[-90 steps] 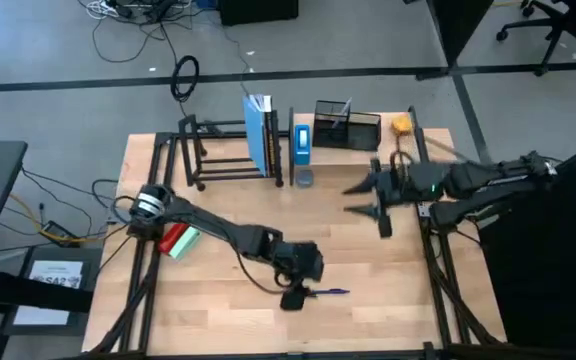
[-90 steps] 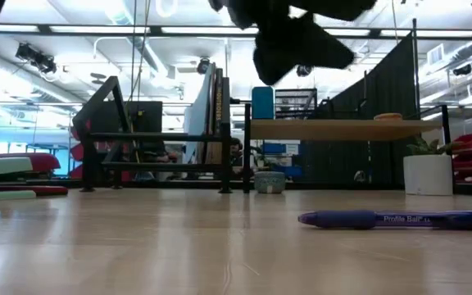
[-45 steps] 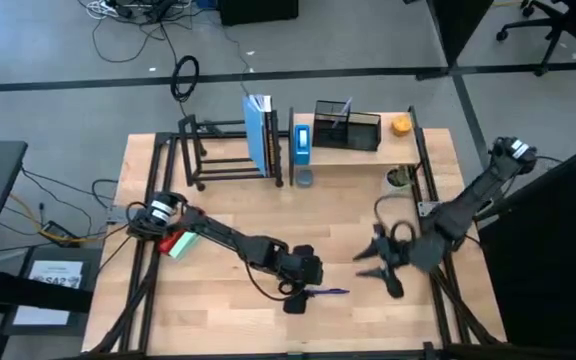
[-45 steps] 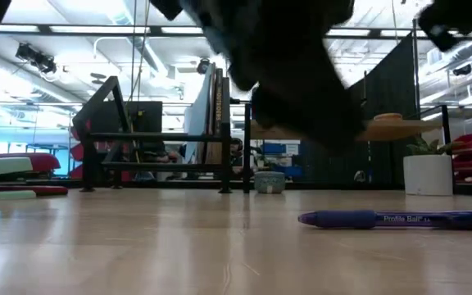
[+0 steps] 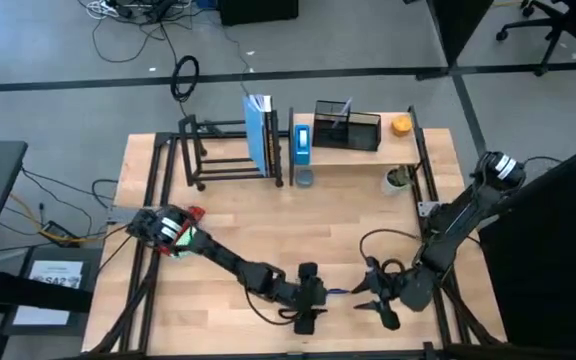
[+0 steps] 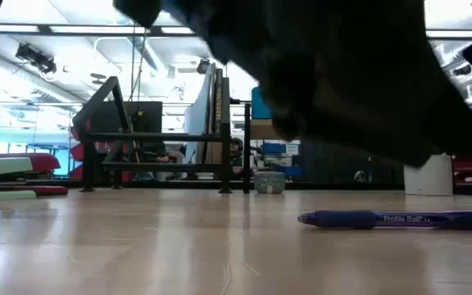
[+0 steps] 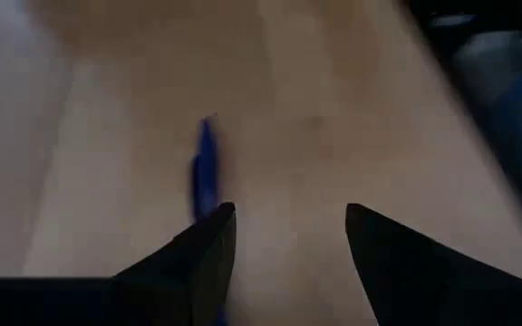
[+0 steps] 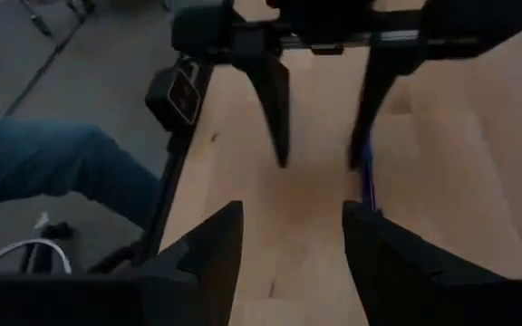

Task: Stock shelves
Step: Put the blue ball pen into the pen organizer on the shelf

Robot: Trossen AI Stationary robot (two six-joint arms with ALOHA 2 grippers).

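Observation:
A blue pen (image 5: 336, 291) lies on the wood table near its front edge, also in the low view (image 6: 392, 219). My left gripper (image 5: 310, 298) is open at the pen's left end, and one finger (image 7: 208, 240) stands over the pen (image 7: 204, 172). My right gripper (image 5: 370, 300) is open at the pen's right end, facing the left gripper (image 8: 320, 136). At the back stand the shelves. The black metal rack (image 5: 218, 158) holds upright blue books (image 5: 260, 135). The wood-board shelf (image 5: 368, 152) carries a blue box (image 5: 302, 142). My left gripper has one finger (image 8: 367, 109) over the pen's left end (image 8: 367, 181); whether it touches the pen, I cannot tell. The pen lies flat on the table, along the line of that finger.
A black mesh organizer (image 5: 348, 126) and an orange object (image 5: 400, 125) sit on the wood shelf. A small grey round thing (image 5: 305, 178) and a potted plant (image 5: 396, 178) stand before it. Red and green items (image 5: 180, 240) lie at the left edge. A person's leg (image 8: 43, 163) shows beyond the table.
My right gripper has swept from beside the wood shelf at the far right toward the near edge and down, ending at the pen's right end. My left gripper has gone toward the near edge, close to the pen's left end. The pen has stayed in place.

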